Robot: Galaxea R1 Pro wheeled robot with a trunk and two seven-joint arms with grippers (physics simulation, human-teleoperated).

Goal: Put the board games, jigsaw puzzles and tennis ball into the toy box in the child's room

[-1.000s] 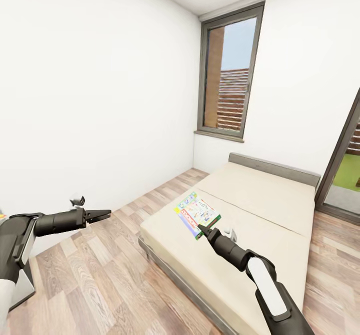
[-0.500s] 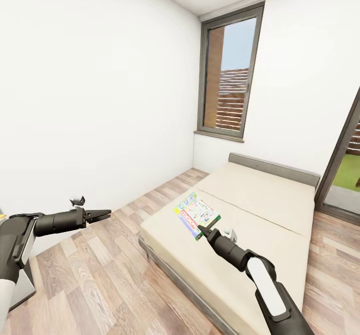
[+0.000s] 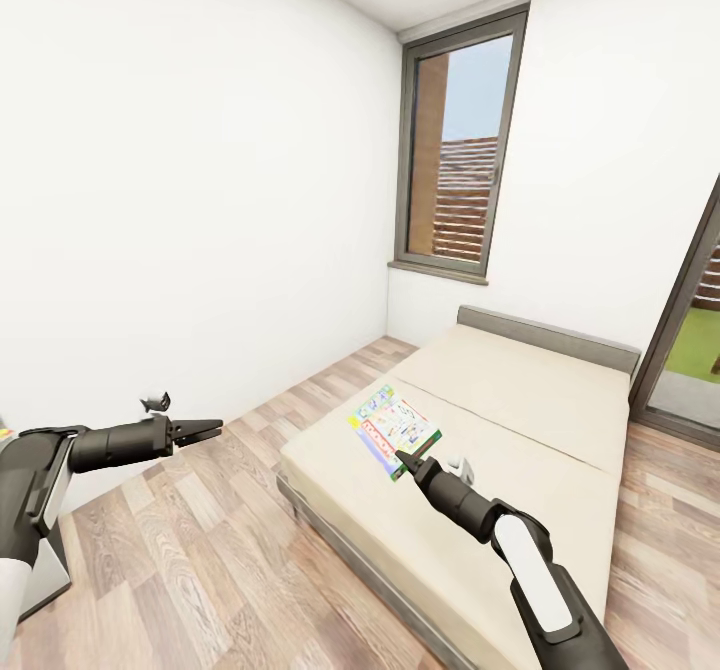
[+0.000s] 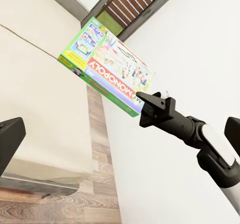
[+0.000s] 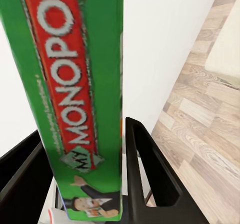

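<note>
A board game (image 3: 394,428), a pale flat Monopoly box with green edges, is over the near corner of the beige bed (image 3: 520,400). My right gripper (image 3: 404,463) is shut on its near edge. In the right wrist view the green box edge (image 5: 75,83) stands between the two black fingers (image 5: 145,174). I cannot tell whether the box still touches the mattress. My left gripper (image 3: 210,427) hangs over the wooden floor left of the bed, open and holding nothing. The left wrist view shows the box (image 4: 107,66) and the right gripper (image 4: 150,106) holding it.
The bed has a grey headboard (image 3: 550,335) and sits against the far wall under a tall window (image 3: 460,150). A glass door (image 3: 690,340) is at the right. Bare wooden floor (image 3: 200,550) runs between the bed and the white left wall.
</note>
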